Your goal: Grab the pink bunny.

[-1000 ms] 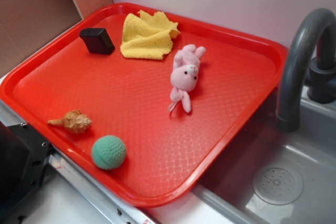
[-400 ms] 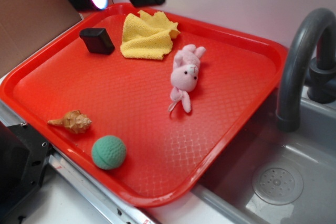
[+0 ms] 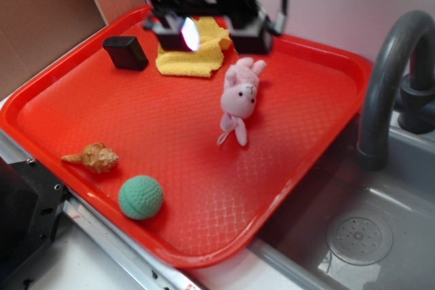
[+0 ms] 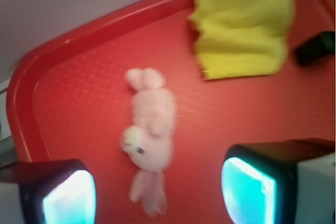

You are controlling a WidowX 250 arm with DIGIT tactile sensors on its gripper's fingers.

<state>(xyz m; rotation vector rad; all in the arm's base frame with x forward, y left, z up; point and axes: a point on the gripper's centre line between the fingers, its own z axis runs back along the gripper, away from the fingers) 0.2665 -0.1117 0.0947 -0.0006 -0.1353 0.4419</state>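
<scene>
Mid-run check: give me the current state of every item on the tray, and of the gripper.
pink bunny: lying flat, free
gripper: open, empty, above the bunny
yellow cloth: crumpled, partly hidden by the arm
black block: resting near the tray's back corner
seashell: lying on its side
green ball: at rest near the front rim

Around the pink bunny: bare red tray on its left, right and near sides.
Behind the bunny: yellow cloth close by its far left; black block farther left.
Above: gripper hangs over the bunny, its fingers spread wide apart.
Near edge: shell and green ball, well apart from the bunny.
Right: faucet outside the tray.
</scene>
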